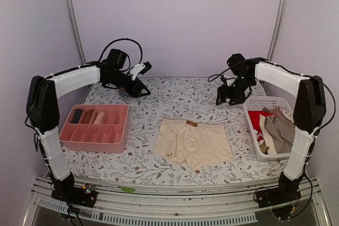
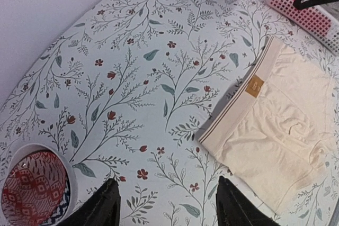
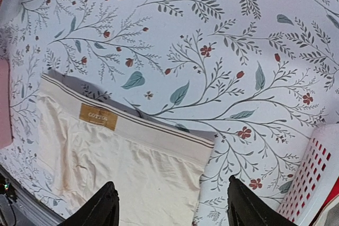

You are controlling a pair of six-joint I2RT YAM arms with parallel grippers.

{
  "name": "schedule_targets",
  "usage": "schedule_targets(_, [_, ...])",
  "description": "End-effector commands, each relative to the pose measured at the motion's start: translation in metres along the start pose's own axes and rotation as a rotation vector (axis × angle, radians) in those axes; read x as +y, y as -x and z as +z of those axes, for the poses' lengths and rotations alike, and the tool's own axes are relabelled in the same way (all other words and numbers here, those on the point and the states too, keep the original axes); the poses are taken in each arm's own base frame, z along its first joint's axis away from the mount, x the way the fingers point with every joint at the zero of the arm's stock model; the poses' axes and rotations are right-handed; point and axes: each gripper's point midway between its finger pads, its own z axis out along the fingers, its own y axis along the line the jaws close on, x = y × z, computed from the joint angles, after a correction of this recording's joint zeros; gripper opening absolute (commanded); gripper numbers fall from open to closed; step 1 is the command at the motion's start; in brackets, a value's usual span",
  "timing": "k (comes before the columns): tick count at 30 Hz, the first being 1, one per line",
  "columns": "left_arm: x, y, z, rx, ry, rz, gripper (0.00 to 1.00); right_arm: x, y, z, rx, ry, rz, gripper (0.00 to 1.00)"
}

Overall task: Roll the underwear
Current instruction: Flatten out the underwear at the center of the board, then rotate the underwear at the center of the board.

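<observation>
At the table's centre in the top view, the underwear (image 1: 193, 142) lies spread flat, waistband toward 12 o'clock, with no fold or roll begun. The pink tray (image 1: 92, 145) at 9 o'clock holds a few rolled-looking pieces in its far row, and more garments sit in the white basket (image 1: 275, 157) at 3 o'clock, so most of the job looks undone. The left gripper (image 1: 139, 89) hangs at 11 o'clock and the right gripper (image 1: 225, 99) at 1 o'clock, both well apart from the cloth. In the left wrist view, the left gripper (image 2: 169, 210) stands part open and empty, with the underwear (image 2: 275, 130) at 3 o'clock. In the right wrist view, the right gripper (image 3: 172, 210) is part open too, clasping nothing, with the underwear (image 3: 122, 168) toward 7 o'clock.
</observation>
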Motion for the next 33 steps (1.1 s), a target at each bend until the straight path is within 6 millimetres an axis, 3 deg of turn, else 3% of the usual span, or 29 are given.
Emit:
schedule_targets(1, [-0.027,-0.013,-0.026,0.035,0.013,0.116,0.61,0.04,-0.007,-0.022,-0.04,0.213,-0.042,0.65])
schedule_targets(5, [-0.097,-0.047,-0.014,0.121,-0.14,0.246,0.57,0.061,-0.04,-0.007,0.045,0.381,-0.04,0.54])
schedule_targets(10, [-0.171,-0.085,0.014,0.225,-0.309,0.316,0.49,0.072,-0.073,0.011,0.136,0.422,-0.059,0.44])
schedule_targets(13, [-0.191,-0.1,0.034,0.283,-0.349,0.317,0.44,0.07,-0.085,0.017,0.166,0.423,-0.055,0.41])
schedule_targets(15, [-0.195,-0.106,0.049,0.317,-0.348,0.307,0.43,0.066,-0.091,0.02,0.176,0.411,-0.05,0.4])
schedule_targets(19, [-0.179,-0.13,0.084,0.417,-0.272,0.285,0.42,0.057,-0.102,0.027,0.199,0.376,-0.046,0.39])
schedule_targets(23, [-0.147,-0.153,0.092,0.517,-0.179,0.296,0.34,0.054,-0.105,0.024,0.197,0.364,-0.045,0.4])
schedule_targets(30, [-0.048,-0.188,0.094,0.676,0.031,0.312,0.3,0.053,-0.103,0.023,0.187,0.35,-0.049,0.4])
schedule_targets(33, [0.007,-0.182,0.108,0.709,0.168,0.322,0.29,0.054,-0.097,0.025,0.18,0.351,-0.048,0.4])
